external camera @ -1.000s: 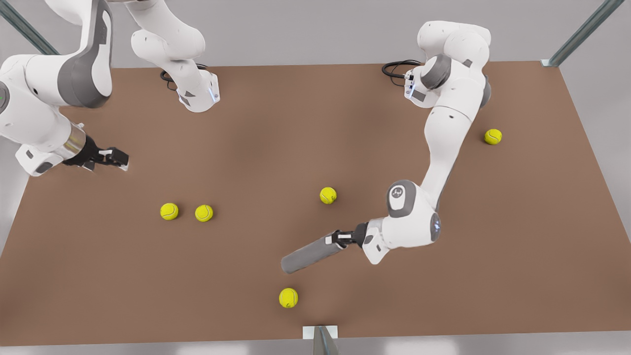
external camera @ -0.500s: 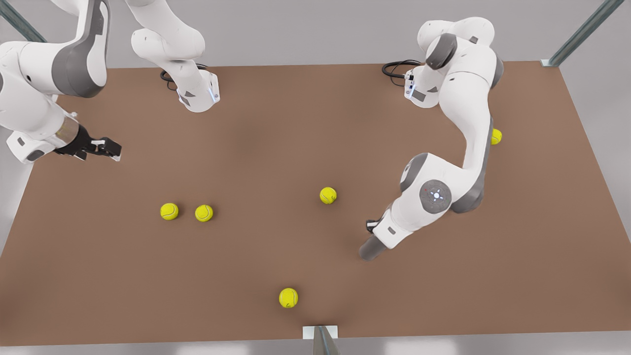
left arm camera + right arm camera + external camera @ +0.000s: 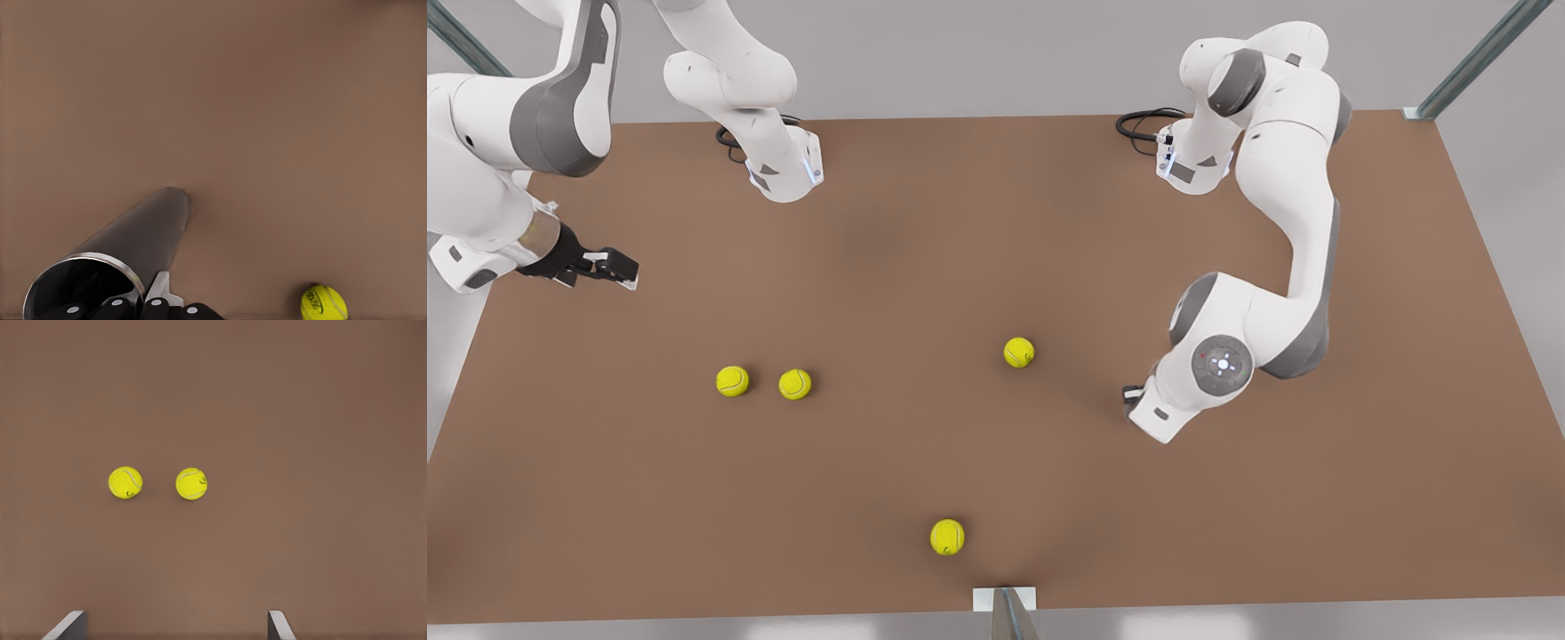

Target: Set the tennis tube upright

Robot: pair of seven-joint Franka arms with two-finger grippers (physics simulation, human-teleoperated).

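1. Where the table reaches the lower centre of the front view, 1 tennis ball lies alone, nearest the camera.
2. At centre right of the front view, the left arm bends down over the table, and its wrist covers the left gripper and what it holds.
3. The left wrist view shows the left gripper clamped on the tennis tube just beside its silvery rim. The open rim end faces the camera and the far end rests on the table. Whether the tube is exactly vertical cannot be told.
4. Another ball lies on the table near the tube, not touching it.
5. The middle ball lies at frame centre of the front view.
6. A pair of balls lies at centre left, near each other but apart.
7. At upper left, the right gripper hangs above the table with its fingers spread and nothing between them. This arm waits.
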